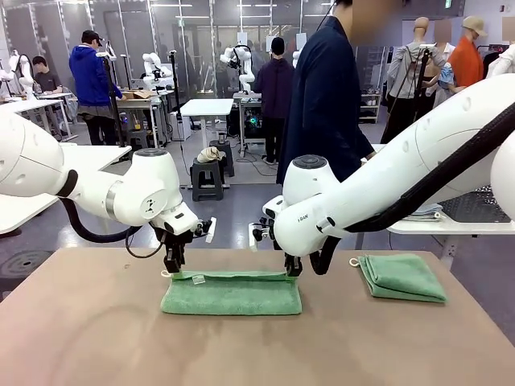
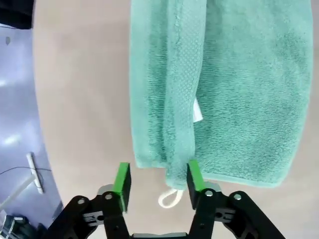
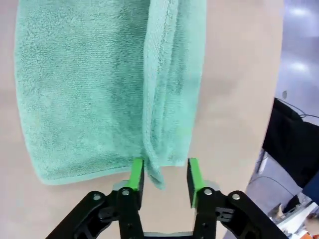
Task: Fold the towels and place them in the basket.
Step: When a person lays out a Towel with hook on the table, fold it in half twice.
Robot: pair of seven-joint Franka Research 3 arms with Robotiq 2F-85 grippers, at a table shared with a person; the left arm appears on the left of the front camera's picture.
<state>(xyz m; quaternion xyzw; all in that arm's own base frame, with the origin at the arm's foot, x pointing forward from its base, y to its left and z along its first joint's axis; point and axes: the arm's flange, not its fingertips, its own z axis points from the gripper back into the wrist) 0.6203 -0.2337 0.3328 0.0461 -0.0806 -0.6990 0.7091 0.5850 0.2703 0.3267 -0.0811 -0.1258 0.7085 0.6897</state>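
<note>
A mint-green towel (image 1: 232, 294) lies folded into a long strip at the middle of the table. My left gripper (image 1: 173, 268) stands over its left end and my right gripper (image 1: 293, 271) over its right end. In the left wrist view the left gripper (image 2: 158, 180) is open, with the towel (image 2: 224, 89) edge and its white loop (image 2: 169, 199) loose between the pads. The right gripper (image 3: 164, 175) is open too, the towel (image 3: 99, 84) fold lying beside one pad. A second towel (image 1: 402, 277) lies folded at the right. The dark mesh basket (image 1: 481, 206) stands on a side table, partly behind my right arm.
A person in a dark coat (image 1: 326, 104) stands at the far side of the table. Grey-blue cloths (image 1: 424, 213) lie on the white side table (image 1: 451, 227) at the right. Bare tabletop (image 1: 96, 338) stretches in front of and left of the towel.
</note>
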